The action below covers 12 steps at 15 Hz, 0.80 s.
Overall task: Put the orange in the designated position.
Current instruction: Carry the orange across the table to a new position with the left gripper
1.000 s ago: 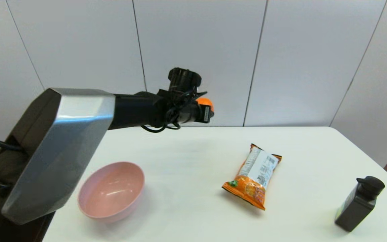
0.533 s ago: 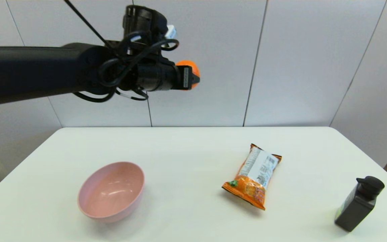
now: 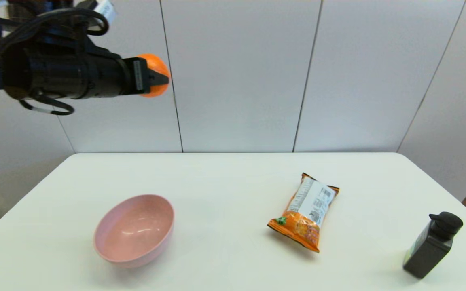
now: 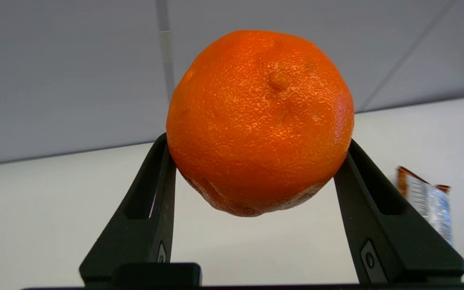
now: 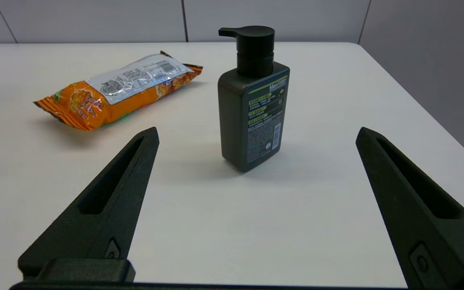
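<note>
We hold the orange (image 4: 259,121) clamped in our left pincer (image 3: 152,76) high above the table (image 3: 233,182), clearing the pink bowl (image 3: 107,246); right pincer (image 5: 256,201) parked, apart.

orange (image 3: 155,74) | dimpled, bright | clamped in left end effector (image 3: 158,77) | above table

White worktop (image 3: 233,178): pink bowl (image 3: 134,230) front-left, upright. Orange-and-white snack packet (image 3: 306,211) lying flat right of centre. Dark pump bottle (image 3: 432,245) upright near the right edge, well apart from the packet.
</note>
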Motion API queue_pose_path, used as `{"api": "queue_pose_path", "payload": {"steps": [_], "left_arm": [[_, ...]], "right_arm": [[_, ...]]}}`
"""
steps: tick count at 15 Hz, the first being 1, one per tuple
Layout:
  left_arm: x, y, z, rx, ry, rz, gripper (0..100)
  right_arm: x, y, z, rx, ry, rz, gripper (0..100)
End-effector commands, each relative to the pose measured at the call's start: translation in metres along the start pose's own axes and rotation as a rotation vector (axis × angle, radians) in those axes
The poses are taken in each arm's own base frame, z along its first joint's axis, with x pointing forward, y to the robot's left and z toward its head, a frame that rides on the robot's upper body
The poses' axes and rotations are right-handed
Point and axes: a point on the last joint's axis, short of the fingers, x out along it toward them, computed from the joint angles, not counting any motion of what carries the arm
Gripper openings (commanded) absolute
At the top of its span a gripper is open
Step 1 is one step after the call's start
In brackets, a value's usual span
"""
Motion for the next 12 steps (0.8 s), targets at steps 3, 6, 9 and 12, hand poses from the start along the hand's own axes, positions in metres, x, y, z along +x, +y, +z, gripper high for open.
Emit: {"api": "queue_pose_path", "payload": {"steps": [3,6,9,12], "left_arm": [[-0.085,0.071,-0.020,-0.076,-0.053,0.291,0],[-0.104,0.087,-0.052,-0.110,0.006,0.394,0],[-0.118,0.086,-0.073,-0.118,0.033,0.409,0],[-0.128,0.081,-0.092,-0.108,0.065,0.387,0]], "right_arm": [[0.000,0.000,0.000,0.000,0.002,0.000,100],[0.000,0.000,0.000,0.000,0.002,0.000,100],[0.000,0.000,0.000,0.000,0.002,-0.002,100],[0.000,0.000,0.000,0.000,0.002,0.000,100]]}}
